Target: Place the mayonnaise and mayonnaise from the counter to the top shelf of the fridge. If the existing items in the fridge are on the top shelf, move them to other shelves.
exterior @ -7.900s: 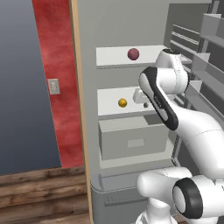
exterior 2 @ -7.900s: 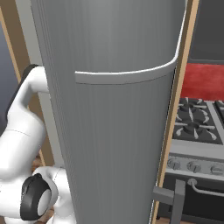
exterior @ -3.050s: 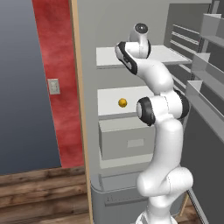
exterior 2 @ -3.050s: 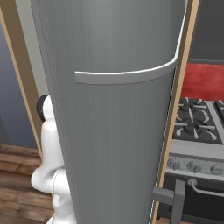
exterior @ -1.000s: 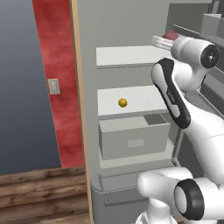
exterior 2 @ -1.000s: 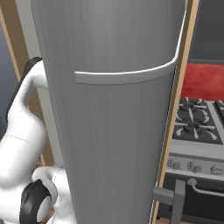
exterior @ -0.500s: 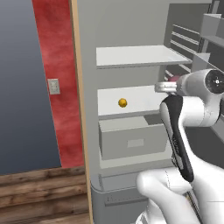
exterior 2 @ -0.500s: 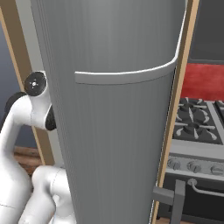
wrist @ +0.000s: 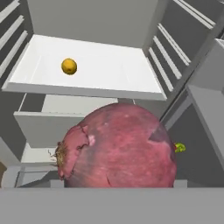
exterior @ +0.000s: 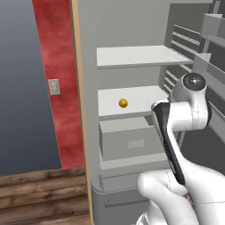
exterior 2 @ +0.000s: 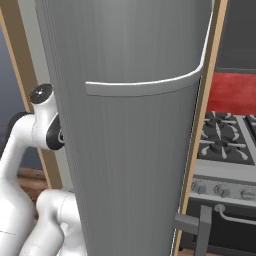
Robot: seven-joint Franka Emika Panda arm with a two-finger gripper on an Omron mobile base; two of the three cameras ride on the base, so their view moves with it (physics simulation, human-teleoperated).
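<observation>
Inside the fridge (exterior: 132,35), the top shelf (exterior: 140,56) is above a second shelf (exterior: 132,100), and a small round fruit (exterior: 123,103) lies on this second shelf toward 9 o'clock. Under it is a box drawer (exterior: 132,140). In the hand view a big round onion (wrist: 118,146) is close before the camera at 6 o'clock, with the small fruit far behind it at 11 o'clock.

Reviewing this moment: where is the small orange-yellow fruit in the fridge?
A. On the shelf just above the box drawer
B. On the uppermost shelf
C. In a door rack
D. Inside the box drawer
A: the orange-yellow fruit sits on the shelf directly above the box drawer, while the top shelf is above it; the hand view shows the same fruit.
</observation>
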